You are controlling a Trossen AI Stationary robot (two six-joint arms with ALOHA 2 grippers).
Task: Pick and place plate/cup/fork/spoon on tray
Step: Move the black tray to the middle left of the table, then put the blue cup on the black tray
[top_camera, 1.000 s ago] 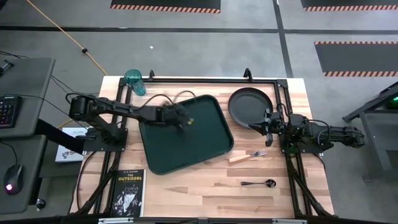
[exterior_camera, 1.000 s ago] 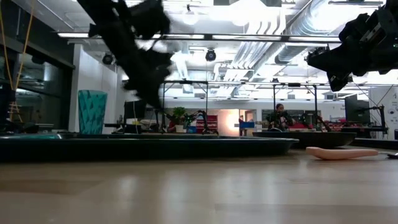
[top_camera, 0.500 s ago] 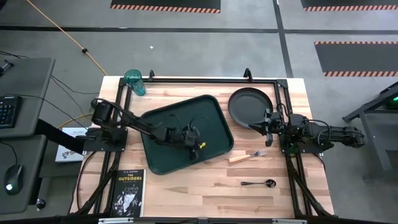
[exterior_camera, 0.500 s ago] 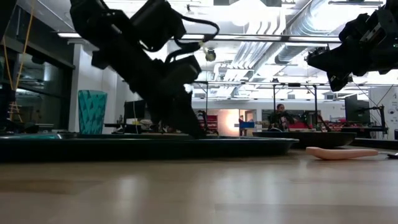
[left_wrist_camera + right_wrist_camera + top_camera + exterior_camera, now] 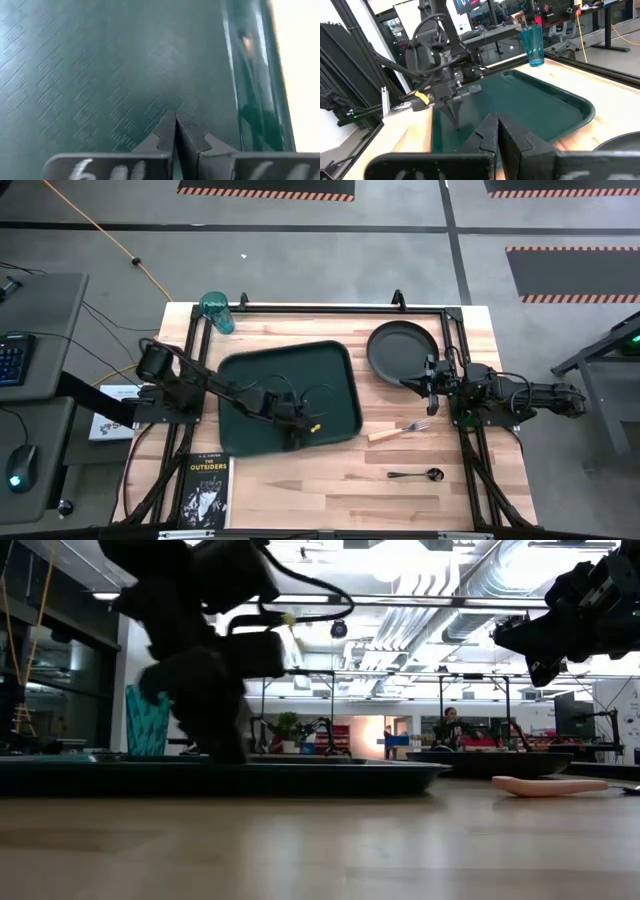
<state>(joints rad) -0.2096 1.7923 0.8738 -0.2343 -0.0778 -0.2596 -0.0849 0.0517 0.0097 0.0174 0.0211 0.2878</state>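
The left end effector (image 5: pixel 296 433), fingers pressed together and empty, rested on the large dark green rectangular tray (image 5: pixel 250 380), while the round dark grey-black plate (image 5: pixel 400 350) lay beyond the tray's far-right corner, just beside the clenched right end effector (image 5: pixel 432 374).

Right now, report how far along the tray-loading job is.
Done: nothing is loaded; the tray holds no tableware. In hand: the left gripper, jaws shut, presses down on the tray's floor near its front rim. Left: the plate, fork and spoon lie on the table right of the tray, the cup stands at the far left corner. The right gripper waits, shut, over the plate's edge.
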